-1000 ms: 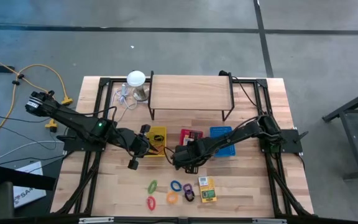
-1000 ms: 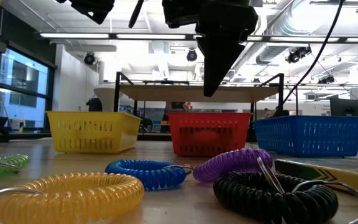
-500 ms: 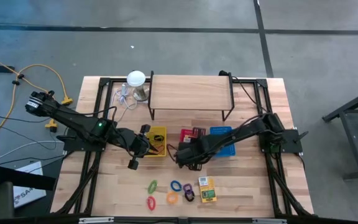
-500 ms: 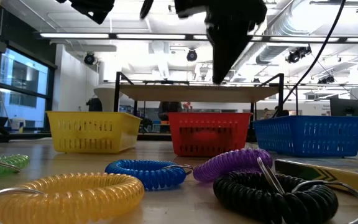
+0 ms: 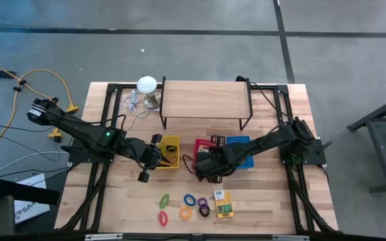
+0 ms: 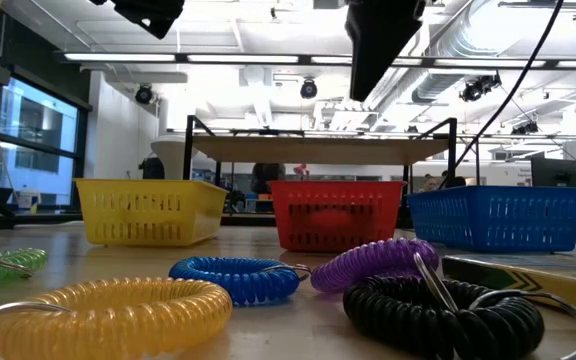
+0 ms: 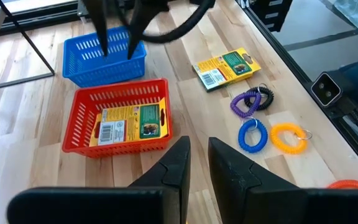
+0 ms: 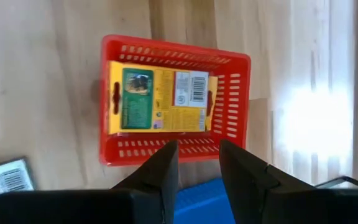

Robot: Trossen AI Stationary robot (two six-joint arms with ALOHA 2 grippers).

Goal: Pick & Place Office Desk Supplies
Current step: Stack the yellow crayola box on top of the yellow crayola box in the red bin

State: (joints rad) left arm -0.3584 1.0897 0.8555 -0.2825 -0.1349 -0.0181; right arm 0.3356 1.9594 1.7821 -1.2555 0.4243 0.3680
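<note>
Red plastic forms the middle basket (image 8: 176, 106), and the right wrist view looks straight down into it: one yellow-and-green card box (image 8: 160, 99) lies flat inside, filling most of the floor. The right gripper (image 8: 194, 165) hangs above the basket's near wall, its two fingers parted by a narrow gap with nothing between them. From overhead this basket is largely covered by the right arm, so only part of the box inside can be made out there.

The overhead camera does show the row: yellow basket (image 5: 168, 152), red one, blue basket (image 5: 242, 150), all in front of the raised wooden shelf (image 5: 205, 100). Nearer the table's front edge sit the coiled rings (image 5: 187, 207) in green, red, orange, blue and purple, with a second card box (image 5: 223, 203) just beside them.

At table height the coils fill the foreground: yellow ring (image 6: 108, 315), blue ring (image 6: 236, 278), purple ring (image 6: 373, 262) and black ring (image 6: 438, 315), the last two touching.

The left gripper (image 7: 194, 165) waits above the table near the yellow basket, fingers slightly apart and empty; its camera also catches the boxed red basket and the loose box.
</note>
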